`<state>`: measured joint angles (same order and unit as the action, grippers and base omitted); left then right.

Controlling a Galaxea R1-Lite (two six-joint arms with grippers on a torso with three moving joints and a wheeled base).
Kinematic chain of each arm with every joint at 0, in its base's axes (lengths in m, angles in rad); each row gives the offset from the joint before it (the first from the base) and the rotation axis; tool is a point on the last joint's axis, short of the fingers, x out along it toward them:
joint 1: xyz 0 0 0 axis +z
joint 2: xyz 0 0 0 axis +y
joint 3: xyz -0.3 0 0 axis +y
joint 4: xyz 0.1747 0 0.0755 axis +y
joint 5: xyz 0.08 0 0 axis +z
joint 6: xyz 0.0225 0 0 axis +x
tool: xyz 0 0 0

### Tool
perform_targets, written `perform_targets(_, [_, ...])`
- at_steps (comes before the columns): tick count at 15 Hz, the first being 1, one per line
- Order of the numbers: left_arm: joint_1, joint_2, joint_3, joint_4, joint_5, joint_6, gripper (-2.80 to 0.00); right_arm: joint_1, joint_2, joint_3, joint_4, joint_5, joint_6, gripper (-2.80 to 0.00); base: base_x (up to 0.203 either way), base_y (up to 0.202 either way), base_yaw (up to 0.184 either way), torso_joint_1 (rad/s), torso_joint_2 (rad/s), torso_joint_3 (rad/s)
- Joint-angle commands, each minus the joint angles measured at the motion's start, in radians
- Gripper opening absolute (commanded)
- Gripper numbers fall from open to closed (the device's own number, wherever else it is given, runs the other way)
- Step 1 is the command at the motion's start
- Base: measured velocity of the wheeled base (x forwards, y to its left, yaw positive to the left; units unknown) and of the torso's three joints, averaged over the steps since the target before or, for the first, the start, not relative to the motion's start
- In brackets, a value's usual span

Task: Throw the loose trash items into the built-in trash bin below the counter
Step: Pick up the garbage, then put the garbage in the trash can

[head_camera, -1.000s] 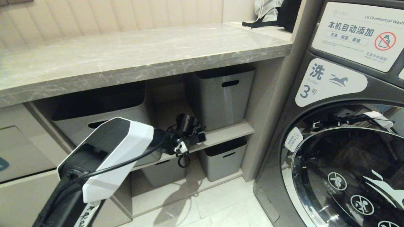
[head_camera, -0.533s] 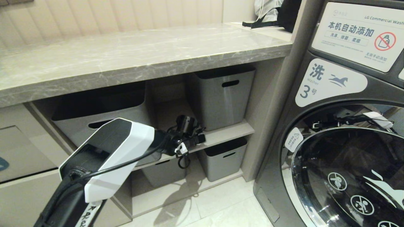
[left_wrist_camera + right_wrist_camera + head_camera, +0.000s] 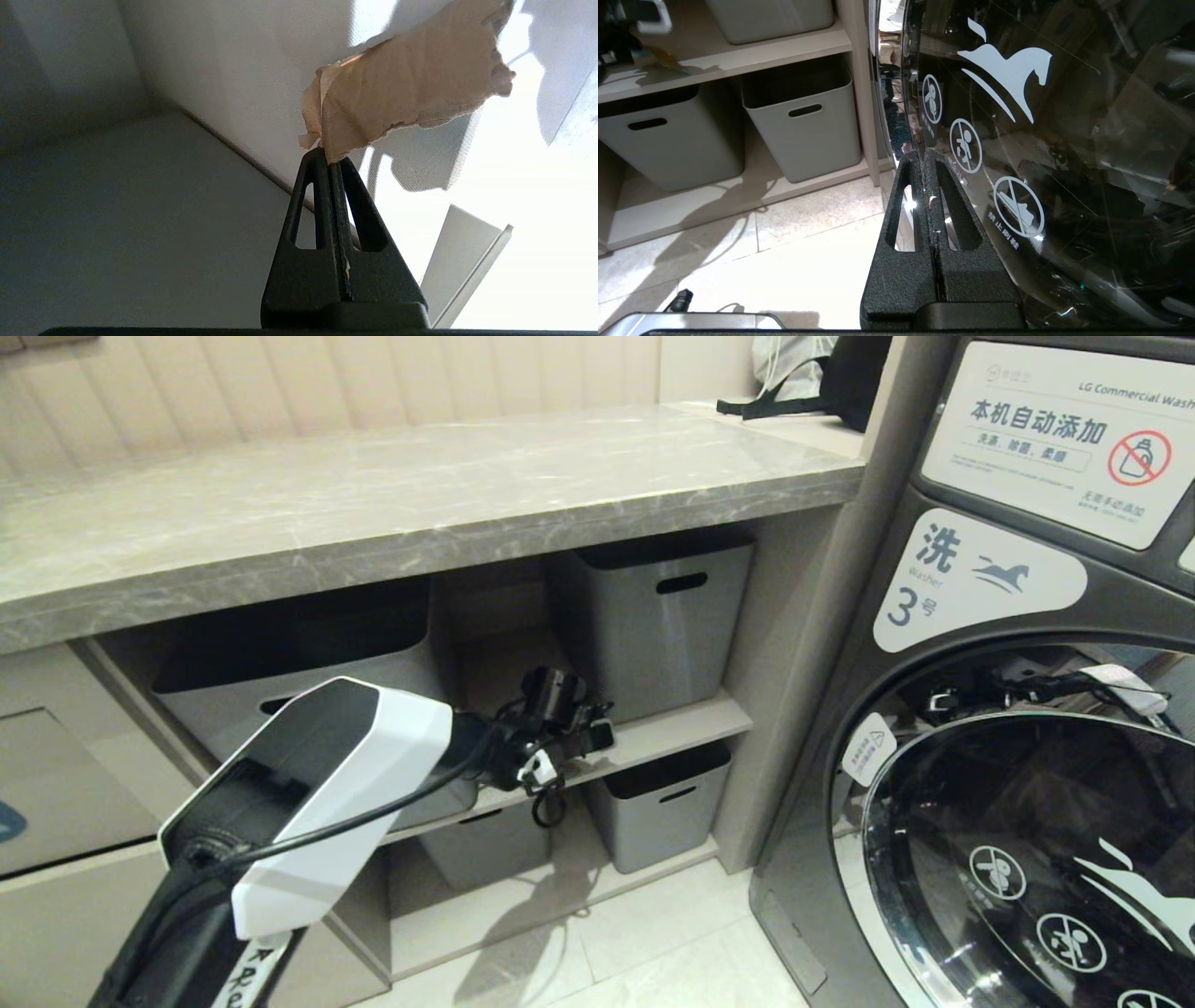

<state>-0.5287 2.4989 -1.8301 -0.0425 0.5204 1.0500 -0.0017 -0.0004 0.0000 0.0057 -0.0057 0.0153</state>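
Setting: a shared laundry room. A front-loading commercial washing machine (image 3: pixel 1008 709) is standing at the right, its label showing "LG Commercial", a number 3 and printed Chinese instructions. A marble-look counter (image 3: pixel 392 513) is running alongside it, with open shelves (image 3: pixel 653 728) beneath holding grey plastic tubs (image 3: pixel 653 616) with slot handles. Pale floor tiles (image 3: pixel 653 943) are lying below; beige panelling (image 3: pixel 280 383) is lining the wall behind.

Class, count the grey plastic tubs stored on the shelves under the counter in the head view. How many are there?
4. Upper shelf: a large tub at left, a tall tub at right. Lower shelf: a right tub and a left tub, partly hidden by the arm. More may be hidden.
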Motion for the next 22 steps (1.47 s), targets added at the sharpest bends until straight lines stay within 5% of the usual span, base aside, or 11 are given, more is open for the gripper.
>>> perform_targets(1, [-0.007,-0.064,0.011,0.000,-0.014,0.005,-2.80,0.000,0.000,0.000,-0.001,0.000,0.000,-2.80,0.000,0.000,0.000,0.000,0.00,0.000])
perform_targets(5, [-0.019,-0.239,0.142,0.008,-0.104,0.006,-2.80,0.000,0.000,0.000,0.000,0.000,0.000,-2.80,0.000,0.000,0.000,0.000,0.00,0.000])
perform_targets(12, [-0.017,-0.655,0.538,-0.009,-0.371,-0.019,-2.80,0.000,0.000,0.000,0.000,0.000,0.000,-2.80,0.000,0.000,0.000,0.000,0.00,0.000])
perform_targets(18, [-0.009,-1.093,0.931,-0.033,-0.595,-0.143,-2.80,0.000,0.000,0.000,-0.001,0.000,0.000,-2.80,0.000,0.000,0.000,0.000,0.00,0.000])
perform_targets(22, [-0.007,-1.390,1.178,-0.086,-0.636,-0.344,-2.80,0.000,0.000,0.000,0.000,0.000,0.000,-2.80,0.000,0.000,0.000,0.000,0.00,0.000])
